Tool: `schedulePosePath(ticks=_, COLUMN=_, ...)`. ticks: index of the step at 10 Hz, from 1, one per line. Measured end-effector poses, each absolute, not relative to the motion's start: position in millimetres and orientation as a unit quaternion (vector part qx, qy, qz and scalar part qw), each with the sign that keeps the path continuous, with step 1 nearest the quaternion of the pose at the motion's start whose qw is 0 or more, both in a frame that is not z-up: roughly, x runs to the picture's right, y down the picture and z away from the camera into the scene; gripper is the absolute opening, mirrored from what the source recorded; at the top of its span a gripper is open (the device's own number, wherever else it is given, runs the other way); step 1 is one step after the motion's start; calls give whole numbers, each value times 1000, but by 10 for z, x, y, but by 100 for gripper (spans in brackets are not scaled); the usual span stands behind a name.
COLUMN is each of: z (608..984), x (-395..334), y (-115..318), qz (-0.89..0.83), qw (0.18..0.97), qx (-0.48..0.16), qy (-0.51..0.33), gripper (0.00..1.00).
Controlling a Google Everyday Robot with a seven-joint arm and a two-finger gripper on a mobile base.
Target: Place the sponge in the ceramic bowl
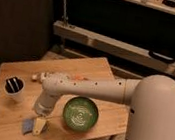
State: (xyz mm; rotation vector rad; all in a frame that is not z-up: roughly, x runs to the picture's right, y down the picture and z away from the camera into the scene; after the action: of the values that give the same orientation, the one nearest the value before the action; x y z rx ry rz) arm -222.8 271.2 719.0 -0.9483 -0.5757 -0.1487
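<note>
Sponge [27, 124]: flat, blue-grey, lying on the tabletop [4, 113] close to the front edge, twd the front-left corner, only its left part showing. Claw [38, 125] is down right at the sponge's right side, overlapping it in view; can't tell if claw is apart, together or clamped on the pad. Ceramic bowl [80, 114]: dark green w/ pale rings inside, upright, near the front edge to the right of sponge & claw, apart from both. White arm [88, 87] reaches in from the right edge, across the middle of the tabletop, then bends down to the claw. White cup [14, 88] w/ dark sticks stands near the left edge. Orange piece [77, 77] lies behind the arm, twd the back edge.
</note>
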Motion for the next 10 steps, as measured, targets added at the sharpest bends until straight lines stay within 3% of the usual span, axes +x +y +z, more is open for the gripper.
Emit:
schedulePosePath(ticks=7, z=7374, x=-2336, y=3111, qz=-62, qw=855, qx=-442, qy=-263, gripper=77)
schedulePosePath(ticks=10, z=7393, x=-2341, y=3132, qz=-57, qw=858, qx=-440, qy=-259, gripper=49)
